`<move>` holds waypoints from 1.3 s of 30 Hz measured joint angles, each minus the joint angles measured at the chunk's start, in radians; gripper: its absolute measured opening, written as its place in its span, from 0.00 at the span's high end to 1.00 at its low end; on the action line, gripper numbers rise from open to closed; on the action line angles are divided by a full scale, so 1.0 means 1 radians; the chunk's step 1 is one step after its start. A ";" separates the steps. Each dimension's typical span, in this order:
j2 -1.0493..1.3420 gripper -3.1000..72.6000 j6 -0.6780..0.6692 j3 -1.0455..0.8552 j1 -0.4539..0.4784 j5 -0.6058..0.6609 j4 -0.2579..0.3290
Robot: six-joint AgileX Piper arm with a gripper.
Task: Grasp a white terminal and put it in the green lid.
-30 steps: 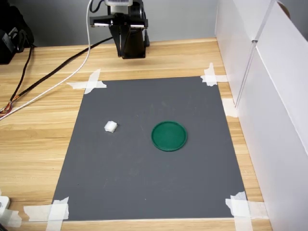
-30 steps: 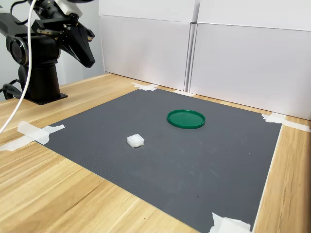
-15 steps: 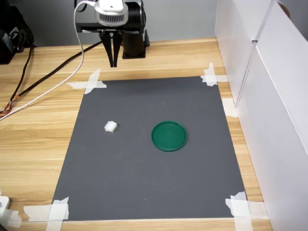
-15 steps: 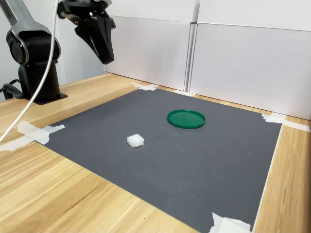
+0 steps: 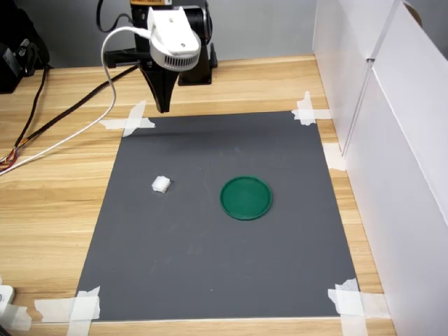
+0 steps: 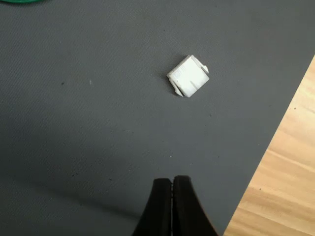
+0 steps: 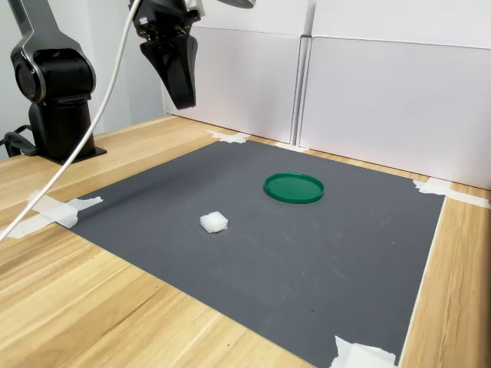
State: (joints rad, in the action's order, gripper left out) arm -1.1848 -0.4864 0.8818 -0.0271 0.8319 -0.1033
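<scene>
The white terminal (image 5: 161, 185) (image 7: 214, 222) lies on the grey mat, toward the first exterior view's left. In the wrist view the white terminal (image 6: 189, 76) rests alone on the mat, well ahead of the fingertips. The green lid (image 5: 246, 197) (image 7: 294, 187) sits flat near the mat's middle, with nothing in it; only a sliver of the green lid (image 6: 19, 1) shows in the wrist view. My gripper (image 5: 164, 108) (image 7: 184, 106) (image 6: 172, 181) hangs high over the mat's far edge, pointing down, its black fingers pressed together and holding nothing.
The grey mat (image 5: 224, 273) is taped to a wooden table with white tape strips (image 5: 129, 120) at its corners. White panels (image 5: 392, 140) wall the first exterior view's right side. Cables (image 5: 63, 126) trail from the arm base (image 7: 57, 92).
The arm has swung out from its base toward the mat, bringing the gripper forward over the mat's far edge. The terminal and lid have not moved.
</scene>
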 joint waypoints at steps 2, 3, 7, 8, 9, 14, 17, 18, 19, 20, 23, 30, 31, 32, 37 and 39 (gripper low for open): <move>-0.009 0.99 -0.023 0.013 0.037 0.001 0.017; -0.015 0.99 -0.048 0.021 0.062 0.001 0.031; -0.045 0.99 -0.256 0.043 0.150 0.009 0.096; -0.055 0.99 -0.321 0.046 0.166 0.016 0.114; -0.066 0.99 -0.382 0.052 0.179 0.030 0.132; -0.141 0.99 -0.554 0.111 0.222 0.140 0.195; -0.171 0.97 -0.577 0.150 0.223 0.159 0.191; -0.179 0.96 -0.580 0.160 0.223 0.159 0.188; -0.188 0.93 -0.580 0.169 0.223 0.156 0.185; -0.199 0.90 -0.579 0.177 0.223 0.154 0.180; -0.234 0.76 -0.552 0.189 0.223 0.145 0.162; -0.287 0.32 -0.489 0.190 0.223 0.114 0.157; -0.290 0.26 -0.490 0.192 0.223 0.111 0.157; -0.291 0.23 -0.493 0.193 0.223 0.107 0.163; -0.294 0.13 -0.504 0.197 0.223 0.139 0.201; -0.301 0.12 -0.517 0.200 0.223 0.150 0.227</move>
State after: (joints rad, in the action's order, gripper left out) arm -1.4855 -1.0030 1.0817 0.1960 0.9821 0.1238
